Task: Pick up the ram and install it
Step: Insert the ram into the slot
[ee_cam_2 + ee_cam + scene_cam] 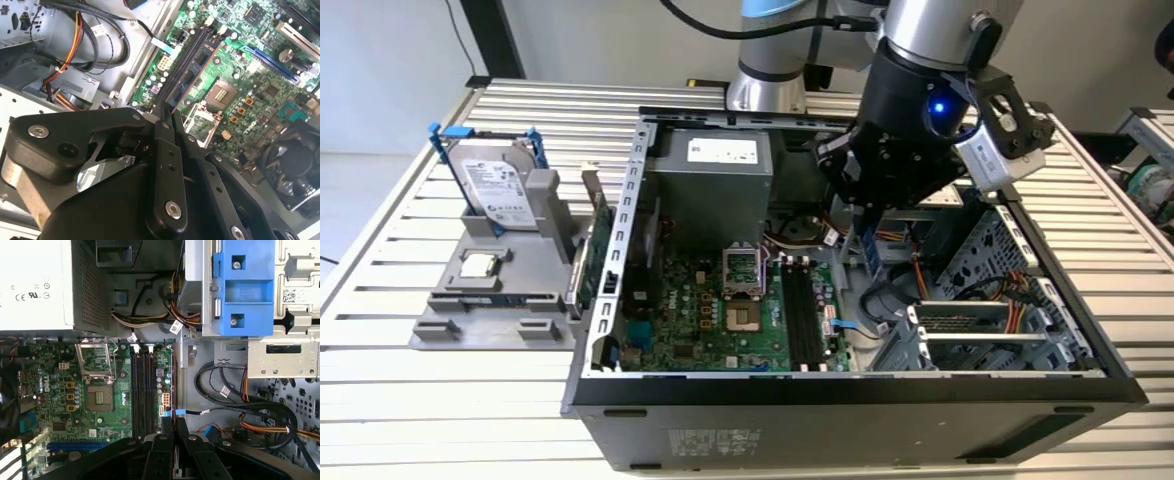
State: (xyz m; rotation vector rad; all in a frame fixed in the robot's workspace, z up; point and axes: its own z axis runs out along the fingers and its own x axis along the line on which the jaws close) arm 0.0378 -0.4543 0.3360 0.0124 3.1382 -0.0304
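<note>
Evidently the work stands between pick-up and seating. The black two-fingered metal gripper [167, 114] has its jaws pressed together on the long, narrow, flat ram stick [194, 74], which runs out from between the fingertips over the green motherboard [55, 405]. All this is inside the open grey steel computer case [854, 420]. The row of long black plastic memory slots [144, 390] looks empty, so I judge that nothing is installed yet. In the first wrist view the ram stick [172, 380] shows edge-on as a thin line, roughly parallel to the memory slots and just beside them. In the exterior view it hangs under the gripper, above the memory slots [805, 310] and to the exterior view's right of them, not touching. By my reckoning, seating calls for the stick's lower edge to sit squarely over one slot, parallel along its whole length. It then needs a straight, level push down, since any tilt would likely jam one end. Whether the clips at the slots' ends stand open I cannot tell.
</note>
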